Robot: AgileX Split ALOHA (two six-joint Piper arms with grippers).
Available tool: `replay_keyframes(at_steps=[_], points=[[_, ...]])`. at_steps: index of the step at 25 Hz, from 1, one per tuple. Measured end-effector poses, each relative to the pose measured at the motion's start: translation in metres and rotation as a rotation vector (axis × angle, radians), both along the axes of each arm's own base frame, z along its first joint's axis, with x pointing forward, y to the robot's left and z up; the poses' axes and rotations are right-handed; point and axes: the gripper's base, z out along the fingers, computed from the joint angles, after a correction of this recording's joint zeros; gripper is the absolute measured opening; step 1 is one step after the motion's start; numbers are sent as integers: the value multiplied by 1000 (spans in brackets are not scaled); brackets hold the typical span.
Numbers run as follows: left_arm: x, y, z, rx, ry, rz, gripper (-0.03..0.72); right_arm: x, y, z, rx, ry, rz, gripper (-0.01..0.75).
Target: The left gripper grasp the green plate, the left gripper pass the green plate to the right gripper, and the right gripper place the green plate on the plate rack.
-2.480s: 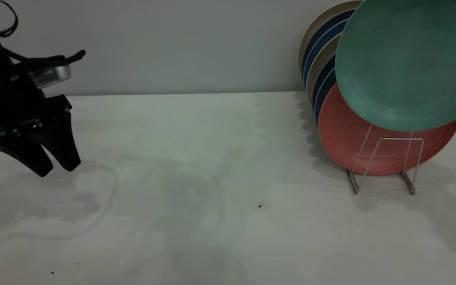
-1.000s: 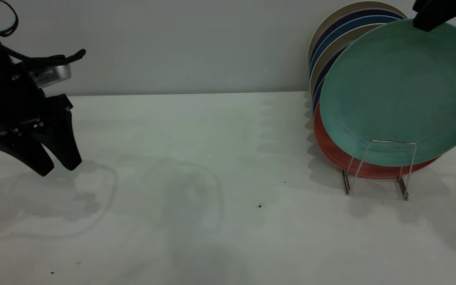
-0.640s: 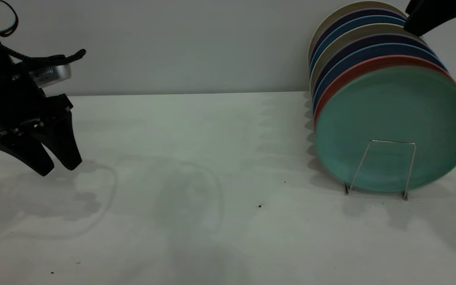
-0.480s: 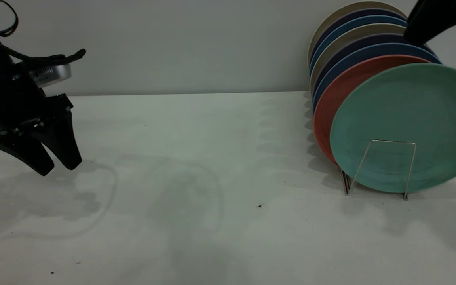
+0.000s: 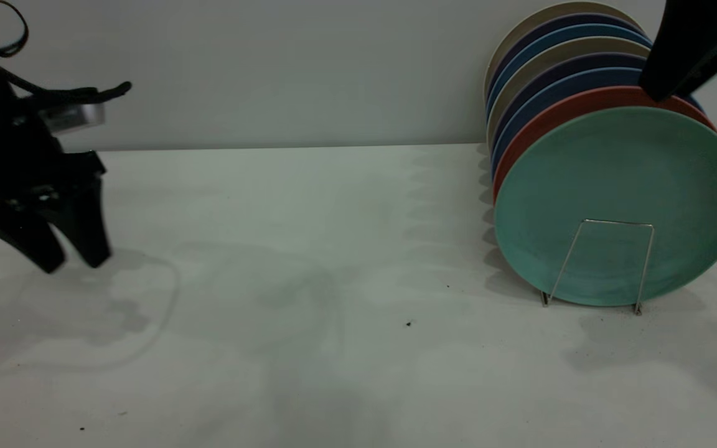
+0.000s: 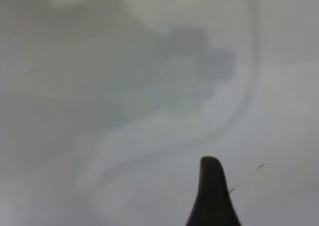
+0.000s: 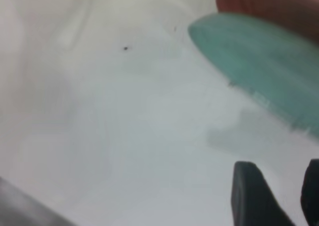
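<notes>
The green plate (image 5: 620, 205) stands upright in the front slot of the plate rack (image 5: 618, 222), leaning back on a salmon-pink plate (image 5: 582, 102). My right gripper (image 5: 660, 87) hovers just above the plates' top edge at the upper right, apart from the green plate. In the right wrist view it (image 7: 279, 186) is open and empty, with the green plate's edge (image 7: 259, 61) beyond it. My left gripper (image 5: 72, 264) hangs open and empty over the table's far left. One of its fingers (image 6: 212, 196) shows in the left wrist view.
Behind the salmon plate, several blue and beige plates (image 5: 551, 56) fill the rack against the back wall. The white table (image 5: 333, 280) carries only faint stains and a small dark speck (image 5: 408, 323).
The green plate came down from the right gripper's hold, wobbled and settled upright in the rack's front slot. The right gripper let go and stays above. The left gripper shifted slightly left.
</notes>
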Motion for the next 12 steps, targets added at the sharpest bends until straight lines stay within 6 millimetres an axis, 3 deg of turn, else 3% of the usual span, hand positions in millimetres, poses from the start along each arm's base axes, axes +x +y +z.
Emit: replay_keyframes(at_steps=[4,7,12], points=[[2,12,26,141,37,59,564,-5,-11,-5,-96,90,-108,263],[-4,13,64,162,-18,109,564,-15,-25,-6,-242,190,-178,263],[-37,4,127,149,-108,114,564,-34,-37,21,-333,190,-280,263]])
